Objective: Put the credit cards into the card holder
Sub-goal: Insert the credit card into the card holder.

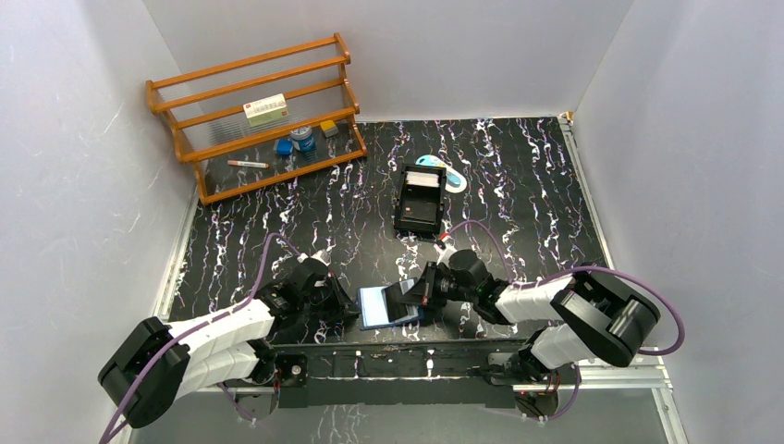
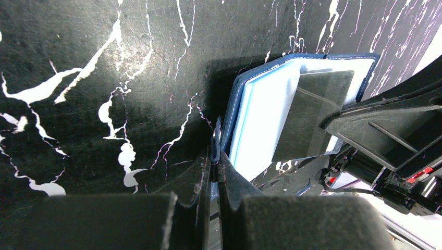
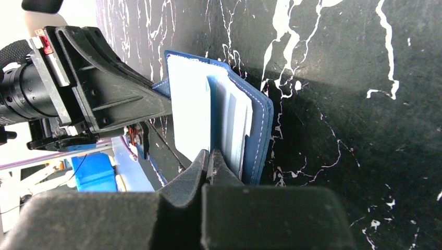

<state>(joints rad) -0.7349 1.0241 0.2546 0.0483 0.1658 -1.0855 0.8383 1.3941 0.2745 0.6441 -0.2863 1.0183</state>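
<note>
Inserting step: one credit card (image 2: 312,114) is being fed into the open card holder (image 2: 229,125). By my reading the task is in mid-insertion, with the card overlapping the light-blue pockets. Whether its leading edge is under a pocket lip cannot be told.
Next move: probably a shallow slide of the card along the pocket face toward the spine while the other side holds the cover down. The angle must stay flat, or the edge will ride over the lip.
Left arm (image 1: 213,338): lower left of the top view, stretched low over the table (image 2: 104,62) and reaching toward the centre.
Right arm (image 1: 555,310): lower right, elbow folded, forearm pointing left, so the wrists meet at the holder.
Left gripper (image 2: 215,161): jaws narrow, pinching the navy edge of the holder's cover.
Right gripper (image 3: 210,159): jaws pressed together on the near edge of the thin card.
Card holder position: lower centre of the top view, lying open between the two grippers.
Card look: dark and glossy in the left wrist view, slightly skewed to the pocket.
Black tray (image 1: 418,215): farther back, centre, well apart from the grippers.
Wooden rack (image 1: 250,62): farthest, upper left.
</note>
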